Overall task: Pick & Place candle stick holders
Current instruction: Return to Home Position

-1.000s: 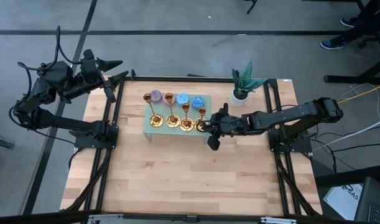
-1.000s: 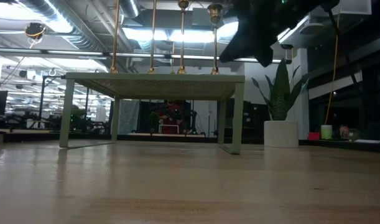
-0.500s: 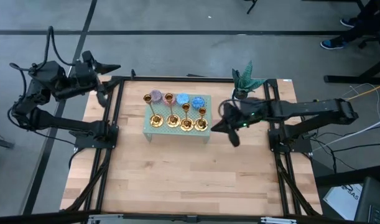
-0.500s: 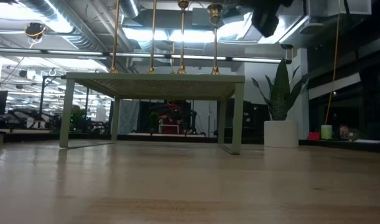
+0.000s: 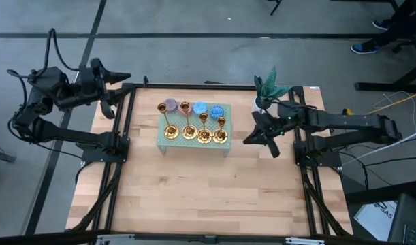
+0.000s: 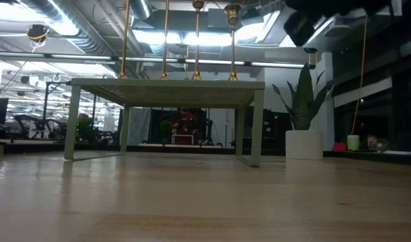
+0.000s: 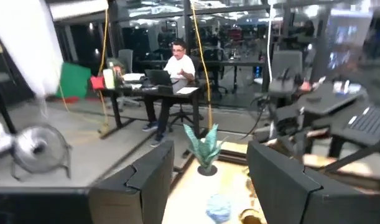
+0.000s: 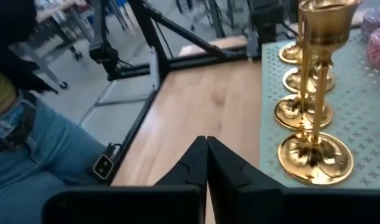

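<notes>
Right gripper [image 5: 259, 139]: shut, nothing held (fingers [image 8: 190, 163] pressed together along one seam in the right wrist view). Raised above the table [image 5: 194, 197], just right of the shelf [image 5: 194, 146] and clear of it, near the potted plant [image 5: 265, 92] at the table's far right corner. Visible in the low view only as a dark mass at the upper right.

Left gripper [image 5: 118, 90]: open and empty (wide gap between its fingers [image 7: 146, 183] in the left wrist view). Positioned off the far left corner of the table, well apart from the shelf, aimed across the table toward the plant.

Candle holders [image 5: 188, 131]: four, gold, upright, in one row on the pale green shelf, toward its lower edge in the high view, bases close together. Touched by neither gripper.

Behind the row, on the same shelf: one purple-grey and one pink candle toward the left, two blue candles [image 5: 199, 107] toward the right.

Beyond the table: a seated person [image 7: 179, 62] at a desk in the left wrist view; a leg in blue jeans [image 8: 34, 146] beside the table frame in the right wrist view.
</notes>
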You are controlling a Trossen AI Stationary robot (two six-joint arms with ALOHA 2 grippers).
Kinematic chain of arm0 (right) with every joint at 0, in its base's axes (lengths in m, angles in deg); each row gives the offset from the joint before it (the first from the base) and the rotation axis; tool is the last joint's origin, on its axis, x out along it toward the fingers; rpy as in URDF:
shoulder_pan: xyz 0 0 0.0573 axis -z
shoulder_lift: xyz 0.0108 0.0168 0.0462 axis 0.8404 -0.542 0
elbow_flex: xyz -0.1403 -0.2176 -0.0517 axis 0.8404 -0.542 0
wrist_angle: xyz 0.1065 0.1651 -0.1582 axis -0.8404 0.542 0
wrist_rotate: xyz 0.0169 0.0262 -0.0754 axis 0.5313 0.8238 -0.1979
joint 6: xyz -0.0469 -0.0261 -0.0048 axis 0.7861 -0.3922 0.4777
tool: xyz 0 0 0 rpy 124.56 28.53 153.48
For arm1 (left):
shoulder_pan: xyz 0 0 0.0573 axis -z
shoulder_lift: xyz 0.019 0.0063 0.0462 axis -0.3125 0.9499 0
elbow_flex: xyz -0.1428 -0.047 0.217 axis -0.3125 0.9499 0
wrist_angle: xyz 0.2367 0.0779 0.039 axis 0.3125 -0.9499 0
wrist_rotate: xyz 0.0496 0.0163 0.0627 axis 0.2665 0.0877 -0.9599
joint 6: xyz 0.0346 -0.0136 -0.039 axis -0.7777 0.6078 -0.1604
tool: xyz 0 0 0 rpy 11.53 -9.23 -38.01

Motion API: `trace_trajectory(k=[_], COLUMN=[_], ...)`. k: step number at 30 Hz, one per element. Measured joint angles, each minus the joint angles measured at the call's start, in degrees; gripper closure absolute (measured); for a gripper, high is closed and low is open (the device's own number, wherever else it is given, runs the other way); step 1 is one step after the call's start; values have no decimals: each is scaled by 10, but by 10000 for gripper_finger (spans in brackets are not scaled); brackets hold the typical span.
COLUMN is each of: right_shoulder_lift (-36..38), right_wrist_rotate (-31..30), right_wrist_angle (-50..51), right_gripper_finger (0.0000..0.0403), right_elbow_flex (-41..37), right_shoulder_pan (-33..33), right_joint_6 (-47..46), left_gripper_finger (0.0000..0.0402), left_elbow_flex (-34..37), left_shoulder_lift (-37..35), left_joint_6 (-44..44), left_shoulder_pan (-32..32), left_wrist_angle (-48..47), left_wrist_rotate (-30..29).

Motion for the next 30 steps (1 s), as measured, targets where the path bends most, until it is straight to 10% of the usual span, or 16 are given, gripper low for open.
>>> trace_trajectory(k=[11, 22, 30], right_shoulder_lift=[152, 181, 209], right_wrist_rotate=[-59, -155, -155], right_wrist_angle=[-167, -146, -109], right_gripper_finger=[383, 381, 381], right_elbow_flex=[-202, -246, -246], right_shoulder_pan=[48, 50, 75], right_joint_6=[-59, -53, 49], left_gripper_finger=[201, 201, 201], left_elbow_flex=[0, 0, 3], left_shoulder_lift=[1, 0, 8], left_joint_6=[54, 71, 8], left_shoulder_pan=[0, 0, 0], left_wrist_angle=[5, 35, 22], left_wrist_rotate=[-1, -115, 33])
